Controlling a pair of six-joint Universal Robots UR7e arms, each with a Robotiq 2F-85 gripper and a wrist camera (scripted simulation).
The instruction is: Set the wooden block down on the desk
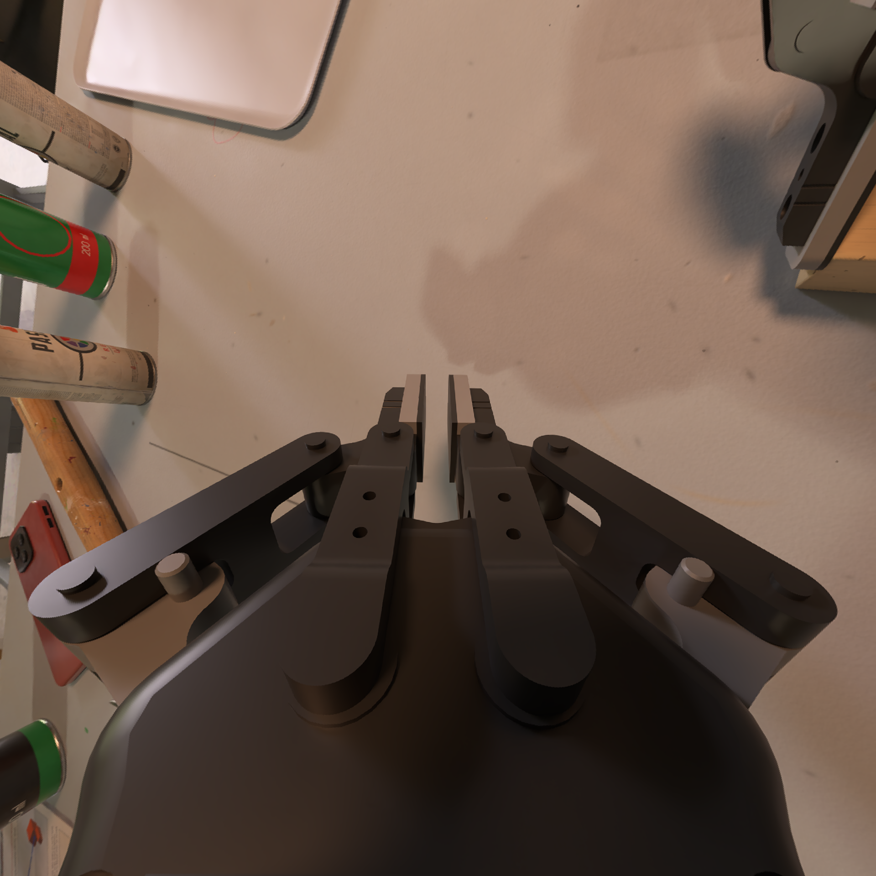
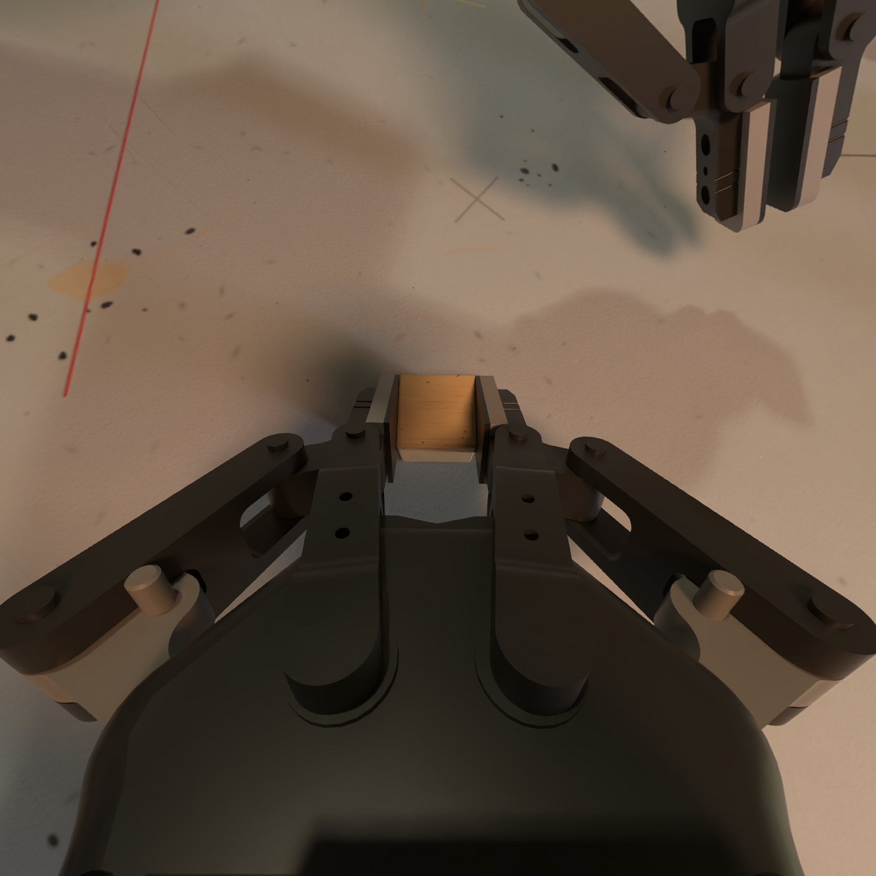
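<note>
1. The right gripper (image 2: 436,417) grasps the wooden block (image 2: 436,415), one pad pressed against each of its two opposite sides.
2. In the right wrist view the block fills the gap between the pads. Its grain lines run across, from finger to finger, and a paler end face turns back toward the camera.
3. The block's long axis cannot be told: the fingers hide its sides and only two faces show.
4. The block sits low over the pale, paint-speckled desk (image 2: 284,199), with a dark shadow just beyond it. Whether it touches the surface cannot be told.
5. The left gripper (image 1: 436,403) holds nothing. Its jaws are drawn nearly together, with only a thin slit of desk visible between the pads.
6. In the left wrist view the right gripper and a corner of the block (image 1: 839,256) appear at the far right edge, well apart from the left fingers.
7. Along the left edge of that view lie spray cans (image 1: 61,246), a wooden handle (image 1: 66,469) and a red phone (image 1: 38,569). A pale tray (image 1: 208,52) rests on the desk at the top.
</note>
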